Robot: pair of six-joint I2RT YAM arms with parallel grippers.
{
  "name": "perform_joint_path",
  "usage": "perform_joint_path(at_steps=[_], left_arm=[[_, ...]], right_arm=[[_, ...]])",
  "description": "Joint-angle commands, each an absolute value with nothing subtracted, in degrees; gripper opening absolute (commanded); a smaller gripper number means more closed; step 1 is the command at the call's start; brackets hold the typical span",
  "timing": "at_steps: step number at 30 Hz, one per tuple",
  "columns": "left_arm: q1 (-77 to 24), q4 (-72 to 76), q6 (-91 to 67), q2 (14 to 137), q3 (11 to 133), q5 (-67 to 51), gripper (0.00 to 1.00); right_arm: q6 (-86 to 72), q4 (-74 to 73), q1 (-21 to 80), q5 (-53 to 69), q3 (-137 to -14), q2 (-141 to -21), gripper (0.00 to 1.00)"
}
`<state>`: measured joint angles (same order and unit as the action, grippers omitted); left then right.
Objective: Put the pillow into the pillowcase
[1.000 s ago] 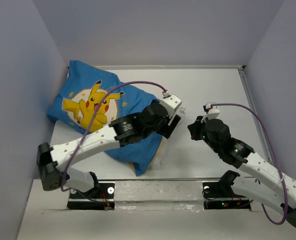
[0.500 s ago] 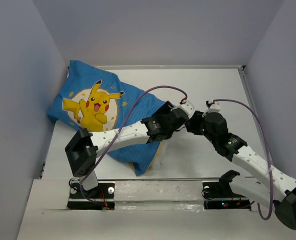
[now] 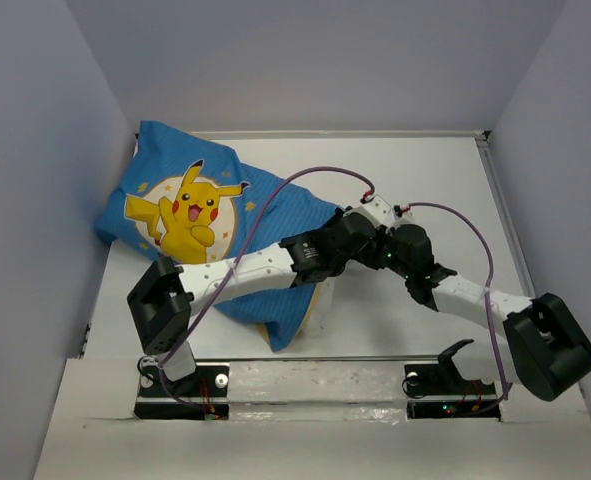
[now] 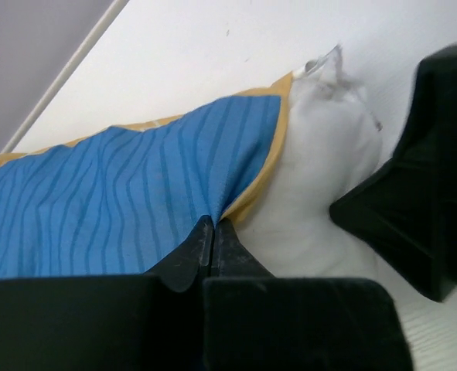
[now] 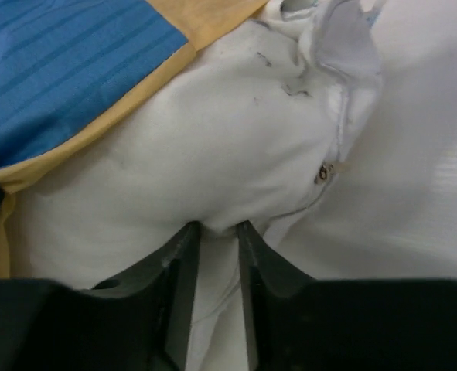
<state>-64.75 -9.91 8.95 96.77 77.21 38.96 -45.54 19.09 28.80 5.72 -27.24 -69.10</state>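
The pillowcase (image 3: 185,215), blue with a Pikachu print, lies at the table's left and bulges over the pillow inside it. A white end of the pillow (image 3: 320,300) pokes out at its near right opening. In the left wrist view my left gripper (image 4: 213,224) is shut on the pillowcase (image 4: 120,193) at its yellow hem, right beside the pillow (image 4: 313,170). My right gripper (image 5: 216,228) is closing on a fold of the pillow (image 5: 213,131) just below the pillowcase (image 5: 66,69) hem. From above, both wrists meet over the opening and hide it.
Grey walls close in the white table (image 3: 415,170) on the left, back and right, with a raised rail (image 3: 500,200) along the right side. The arm bases and a shiny plate (image 3: 315,385) sit at the near edge.
My left gripper came down and snapped shut on the pillowcase hem. My right arm swung left to meet it, opened its jaws and brought them in around a fold of the pillow.
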Motion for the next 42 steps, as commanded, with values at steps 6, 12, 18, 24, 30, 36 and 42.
perform_joint_path(at_steps=[6, 12, 18, 24, 30, 36, 42], left_arm=[[-62.3, 1.6, -1.5, 86.2, 77.8, 23.3, 0.00], [-56.4, 3.1, -5.0, 80.7, 75.2, 16.9, 0.00], [-51.9, 2.6, -6.0, 72.8, 68.7, 12.3, 0.00], [-51.2, 2.2, -7.3, 66.6, 64.7, 9.3, 0.00], [-51.2, 2.5, -9.1, 66.4, 65.7, 5.2, 0.00], [-51.2, 2.7, -9.1, 68.6, 66.7, 1.4, 0.00], [-51.3, 1.7, -8.6, 68.8, 65.9, -1.2, 0.00]], right_arm=[[-50.2, 41.5, 37.6, 12.2, -30.2, -75.5, 0.12], [-47.0, 32.1, 43.9, 13.7, -33.0, -69.5, 0.19], [-26.9, -2.7, 44.4, 10.5, -40.0, -56.1, 0.68], [-18.8, -14.6, 44.4, -3.5, -42.4, -43.7, 0.66], [-12.3, -10.7, 44.4, -11.4, -45.8, -51.8, 0.71], [-7.2, -1.9, 41.6, -5.5, -49.3, -60.3, 0.76], [-6.9, 6.7, 37.3, -0.4, -50.9, -66.8, 0.71]])
